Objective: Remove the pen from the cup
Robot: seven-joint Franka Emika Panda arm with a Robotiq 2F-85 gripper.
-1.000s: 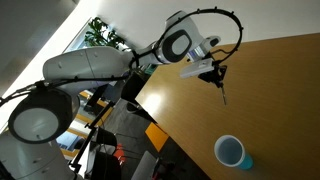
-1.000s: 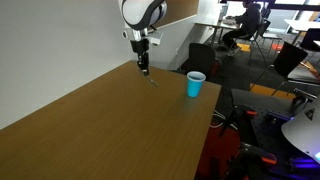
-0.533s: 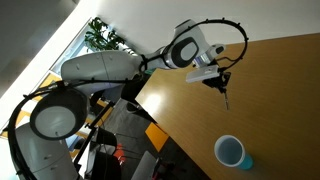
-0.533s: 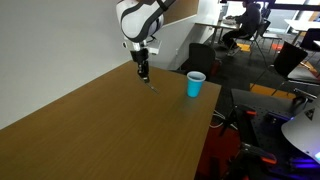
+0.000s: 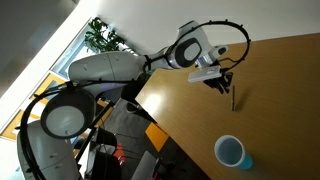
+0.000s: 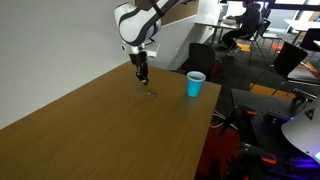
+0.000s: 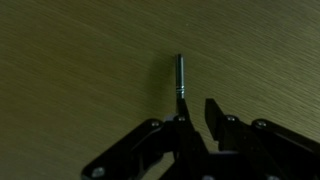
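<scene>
The light-blue cup [image 5: 231, 153] stands upright near the table's edge and also shows in an exterior view [image 6: 195, 84]; nothing shows inside it. The thin dark pen [image 5: 233, 97] is falling to the wooden table, well away from the cup, and is a small dark mark in an exterior view [image 6: 150, 93]. My gripper [image 5: 222, 80] hangs just above the pen in both exterior views [image 6: 141, 72]. In the wrist view the jaws [image 7: 196, 112] stand apart with nothing between them. There the pen [image 7: 180, 75] is in the air just beyond the left fingertip.
The wooden table [image 6: 110, 130] spreads wide around the pen, and its edge [image 5: 170, 125] drops off beside the cup. Office chairs and desks [image 6: 250, 30] stand beyond the table. A plant [image 5: 100, 32] stands by the window behind the arm.
The pen hung under the jaws a second ago; now it is falling to the table, apart from them. The gripper has shifted a little over the table. The cup has not moved.
</scene>
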